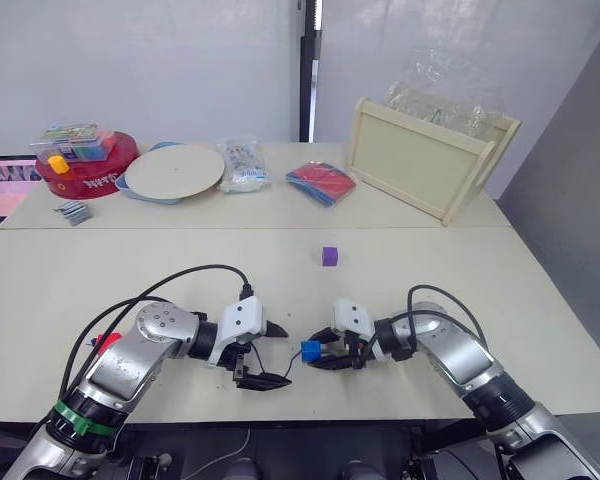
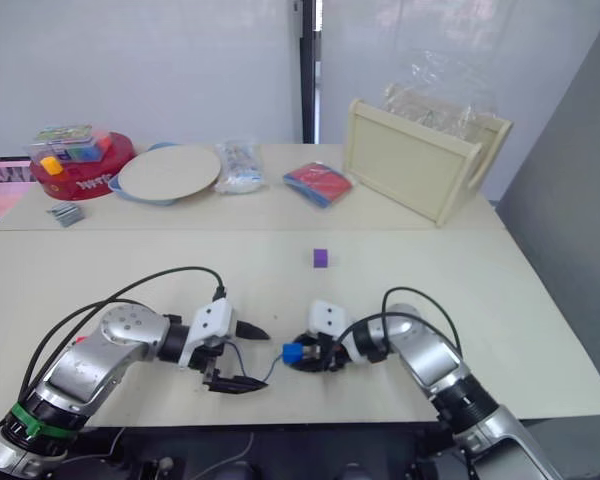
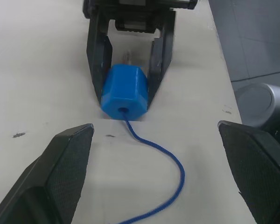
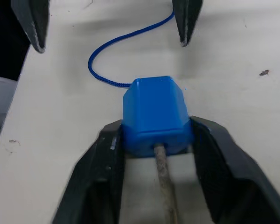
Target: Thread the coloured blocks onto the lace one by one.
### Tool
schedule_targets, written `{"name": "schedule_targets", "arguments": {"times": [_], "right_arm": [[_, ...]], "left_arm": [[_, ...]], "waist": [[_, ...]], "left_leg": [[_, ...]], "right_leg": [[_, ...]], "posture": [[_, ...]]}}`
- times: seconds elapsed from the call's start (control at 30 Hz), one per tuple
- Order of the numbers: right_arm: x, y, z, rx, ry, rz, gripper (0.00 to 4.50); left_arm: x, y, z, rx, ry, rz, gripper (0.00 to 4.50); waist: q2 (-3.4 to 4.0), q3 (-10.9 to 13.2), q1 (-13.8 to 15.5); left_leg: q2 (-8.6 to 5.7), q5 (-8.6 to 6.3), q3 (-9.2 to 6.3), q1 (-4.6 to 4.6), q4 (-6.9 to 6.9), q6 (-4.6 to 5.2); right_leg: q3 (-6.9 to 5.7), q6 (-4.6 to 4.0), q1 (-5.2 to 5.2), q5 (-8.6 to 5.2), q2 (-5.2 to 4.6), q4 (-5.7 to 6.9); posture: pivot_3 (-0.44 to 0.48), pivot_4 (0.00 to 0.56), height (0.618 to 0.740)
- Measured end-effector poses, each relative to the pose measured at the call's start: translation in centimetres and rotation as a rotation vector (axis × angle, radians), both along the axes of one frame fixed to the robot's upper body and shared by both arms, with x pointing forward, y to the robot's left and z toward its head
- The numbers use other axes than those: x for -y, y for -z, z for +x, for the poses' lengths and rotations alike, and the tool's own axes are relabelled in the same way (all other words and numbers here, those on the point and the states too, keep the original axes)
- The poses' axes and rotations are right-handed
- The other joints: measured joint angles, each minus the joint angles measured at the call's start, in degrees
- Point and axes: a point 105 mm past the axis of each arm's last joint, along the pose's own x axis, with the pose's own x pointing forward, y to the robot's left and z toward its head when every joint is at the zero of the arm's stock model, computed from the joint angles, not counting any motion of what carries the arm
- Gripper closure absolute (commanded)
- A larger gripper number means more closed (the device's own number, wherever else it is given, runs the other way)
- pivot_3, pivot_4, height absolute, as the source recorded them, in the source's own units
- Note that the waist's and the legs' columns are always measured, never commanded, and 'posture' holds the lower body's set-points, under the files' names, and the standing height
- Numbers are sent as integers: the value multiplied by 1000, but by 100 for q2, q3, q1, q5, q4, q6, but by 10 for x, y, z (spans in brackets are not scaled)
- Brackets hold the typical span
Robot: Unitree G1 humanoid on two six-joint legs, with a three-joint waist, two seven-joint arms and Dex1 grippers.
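Observation:
My right gripper is opening around a blue block just above the near middle of the table. The dark-blue lace comes out of the block's hole and curls over the table toward my left gripper. Its stiff pale tip sticks out of the block's other side, between my right fingers. The left gripper is open, a little left of the block, with nothing in it. A purple block lies alone farther back. A small red piece peeks out beside my left arm.
On the far table stand a red tub with a yellow piece, a round plate, a plastic packet, a red-and-blue packet and a tilted wooden tray. A small grey item lies at the far left.

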Motion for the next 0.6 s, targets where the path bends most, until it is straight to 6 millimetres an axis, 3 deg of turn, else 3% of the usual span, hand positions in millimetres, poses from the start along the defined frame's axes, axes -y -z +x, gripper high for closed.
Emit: {"name": "schedule_targets", "arguments": {"times": [0.1,0.13,0.3,0.47,0.6], "right_arm": [[6,-2,-3,-33,37,21,161],[11,-4,-2,-37,62,22,57],[52,-16,0,-9,197,-22,57],[69,-14,-8,-6,244,-50,57],[70,-15,-9,9,260,-48,57]], "left_arm": [[3,1,2,2,-7,-8,0],[5,1,3,4,-4,-13,0],[20,4,9,0,16,-24,0],[42,7,20,36,51,-18,0],[53,13,23,41,70,-11,0]], "waist": [[0,0,18],[0,0,38],[0,0,125],[0,0,127],[0,0,75]], "left_leg": [[-1,0,-1,-2,2,0],[-2,0,-1,-5,4,0],[-3,0,-1,-10,8,0],[-6,0,0,-10,9,0],[-2,0,0,-9,6,1]], "right_leg": [[0,0,0,0,-1,2],[-1,0,0,0,-1,1],[-1,0,-4,0,-1,-2],[1,0,-3,0,-2,-2],[2,0,-5,0,2,0]], "posture": [[0,150,740],[0,150,740],[0,150,740],[0,150,740],[0,150,740]]}}
